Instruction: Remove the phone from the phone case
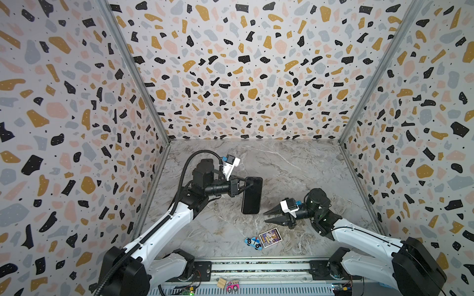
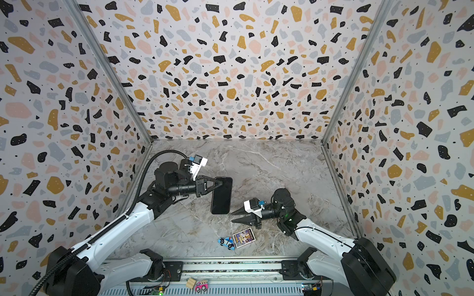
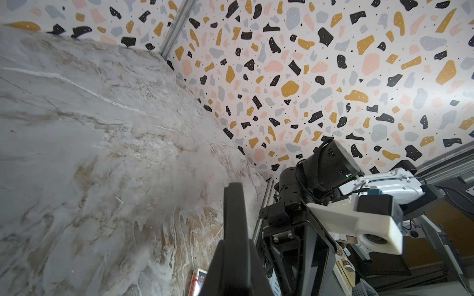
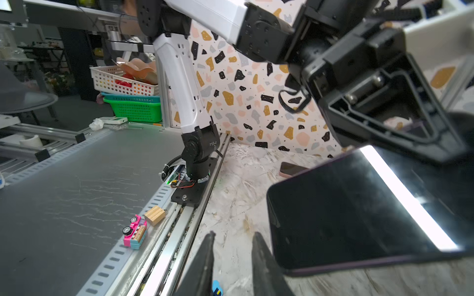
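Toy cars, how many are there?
2. The blue toy car lies on the table beside the picture card; the pink toy car sits off the table, by the wooden block. More could be hidden.

Phone (image 1: 252,196) between left gripper (image 1: 248,185) and right gripper (image 1: 264,216)

The phone (image 1: 252,196) shows a glossy black glass-like face that mirrors a bright strip of light, over a worktop (image 1: 295,164) with a marble-patterned, matt and smooth-looking surface, walled by matt terrazzo-print panels (image 1: 243,77) in brushed metal framing (image 3: 176,25). Along the worktop's front edge runs a bare metal rail (image 1: 256,266), with a raw wooden block (image 4: 154,214) and a shiny pink plastic toy truck (image 4: 135,232) by it. The right gripper (image 1: 265,216) has matt black plastic-looking fingers (image 4: 202,271) on an arm (image 1: 364,241) shelled in smooth white plastic, and a glossy printed card (image 1: 270,237) lies near a shiny blue toy car (image 1: 253,242)
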### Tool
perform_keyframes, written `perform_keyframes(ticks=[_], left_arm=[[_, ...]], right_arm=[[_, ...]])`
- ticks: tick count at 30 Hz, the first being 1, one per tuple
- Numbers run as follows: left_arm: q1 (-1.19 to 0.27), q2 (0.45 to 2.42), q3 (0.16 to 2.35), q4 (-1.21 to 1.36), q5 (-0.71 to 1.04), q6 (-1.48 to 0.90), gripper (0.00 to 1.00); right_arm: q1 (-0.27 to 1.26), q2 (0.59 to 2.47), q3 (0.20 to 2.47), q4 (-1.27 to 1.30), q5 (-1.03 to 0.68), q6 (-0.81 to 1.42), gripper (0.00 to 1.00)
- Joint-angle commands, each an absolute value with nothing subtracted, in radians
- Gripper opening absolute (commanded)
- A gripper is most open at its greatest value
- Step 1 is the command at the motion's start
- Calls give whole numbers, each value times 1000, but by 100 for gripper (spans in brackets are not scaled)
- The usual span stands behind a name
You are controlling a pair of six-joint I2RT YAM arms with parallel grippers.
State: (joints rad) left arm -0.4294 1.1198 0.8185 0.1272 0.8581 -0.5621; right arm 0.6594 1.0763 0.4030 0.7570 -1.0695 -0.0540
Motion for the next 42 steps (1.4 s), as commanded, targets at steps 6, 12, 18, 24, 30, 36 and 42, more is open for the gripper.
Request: perform_keyframes(ticks=[6,12,18,24,30,36,42], left_arm=[[-403,1045,864,204,920,-582,0],[-403,1034,851,318,946,-674,0],[-405,1034,836,327,955,-681,0],[-405,1033,829,346,961,-696,0],[-407,1031,819,365,961,-707,0],[-407,1032,810,374,962,-707,0],[-408,1034,805,379,965,-707,0]], right_arm=[[570,1060,396,843,-1006,260,52],[641,1119,434,787,-1066,192,65],[675,1163,471,811,-1069,175,63],[676,1220,525,809,-1099,175,61],[678,1263,538,843,-1113,184,57],[678,1267,538,871,-1116,192,50],[678,1276,549,872,-1122,190,43]])
